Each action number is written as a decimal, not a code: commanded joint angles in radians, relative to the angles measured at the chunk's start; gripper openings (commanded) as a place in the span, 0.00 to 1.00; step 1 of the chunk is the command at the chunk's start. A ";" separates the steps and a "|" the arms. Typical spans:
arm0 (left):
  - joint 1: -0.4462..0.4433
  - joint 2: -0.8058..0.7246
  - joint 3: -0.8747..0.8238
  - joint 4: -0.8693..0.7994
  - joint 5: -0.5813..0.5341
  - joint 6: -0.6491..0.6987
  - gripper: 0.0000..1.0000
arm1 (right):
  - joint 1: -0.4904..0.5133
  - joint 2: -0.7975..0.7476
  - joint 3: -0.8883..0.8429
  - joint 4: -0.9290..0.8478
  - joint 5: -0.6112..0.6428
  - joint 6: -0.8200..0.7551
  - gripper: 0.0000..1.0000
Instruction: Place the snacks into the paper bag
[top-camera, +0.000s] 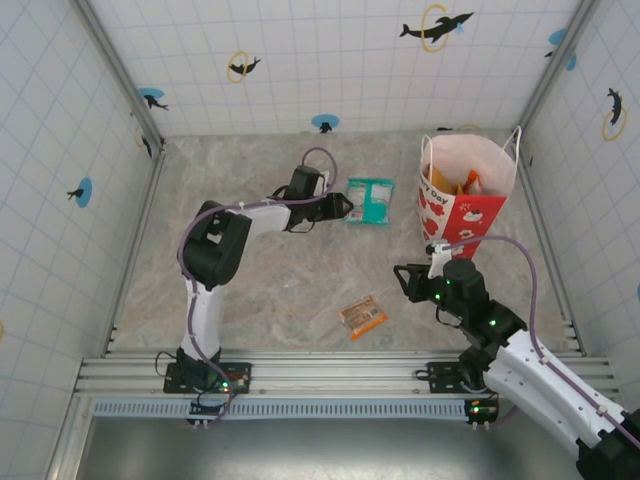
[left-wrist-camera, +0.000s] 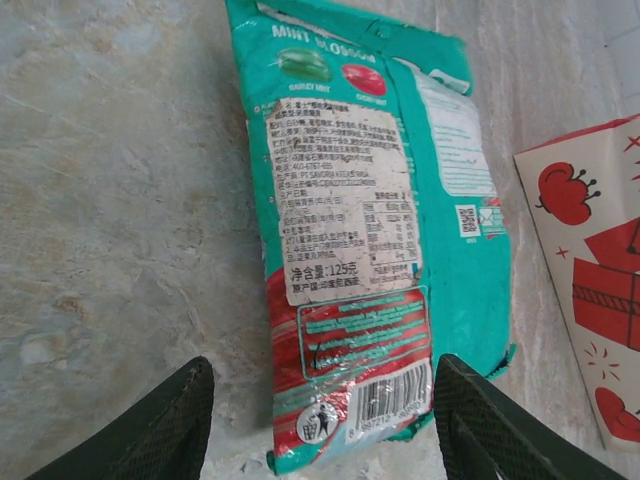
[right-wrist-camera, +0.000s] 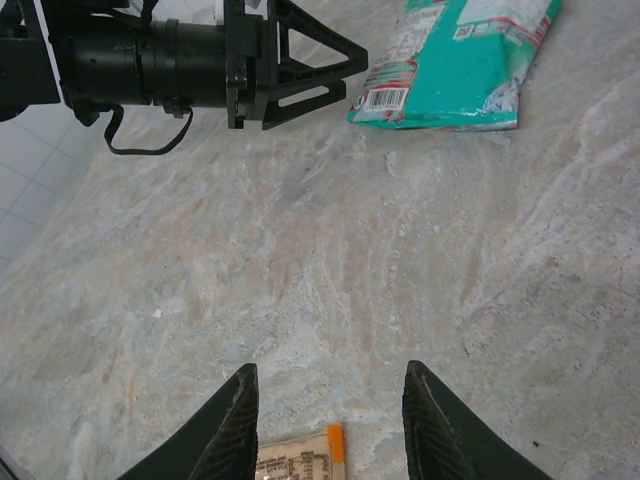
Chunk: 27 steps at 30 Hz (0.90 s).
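Teal packet (top-camera: 370, 200) flat on the marbled counter (top-camera: 270, 290), just left of the paper bag (top-camera: 470, 215) and apart from it. Left claw (top-camera: 345, 207) at the packet's barcode end, fingers apart, one to each side of that short edge; touching or not, cannot tell. Paper bag upright near the right wall, mouth open, orange and yellow packets (top-camera: 466, 184) inside. Right claw (top-camera: 403, 280) well above the counter in front of the bag, fingers apart, nothing between them. Wrapped bar (top-camera: 362, 317) alone near the front rail, near the right claw. Broad bare counter between both arms and along the left wall.
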 joint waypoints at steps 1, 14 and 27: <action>0.003 0.040 0.041 0.050 0.032 -0.036 0.60 | 0.007 -0.009 -0.018 0.035 0.012 0.009 0.41; 0.003 0.144 0.084 0.105 0.068 -0.091 0.51 | 0.008 -0.024 -0.020 0.026 0.025 0.010 0.41; 0.003 0.047 0.064 0.088 0.080 -0.022 0.05 | 0.009 -0.047 -0.019 0.027 0.048 0.013 0.40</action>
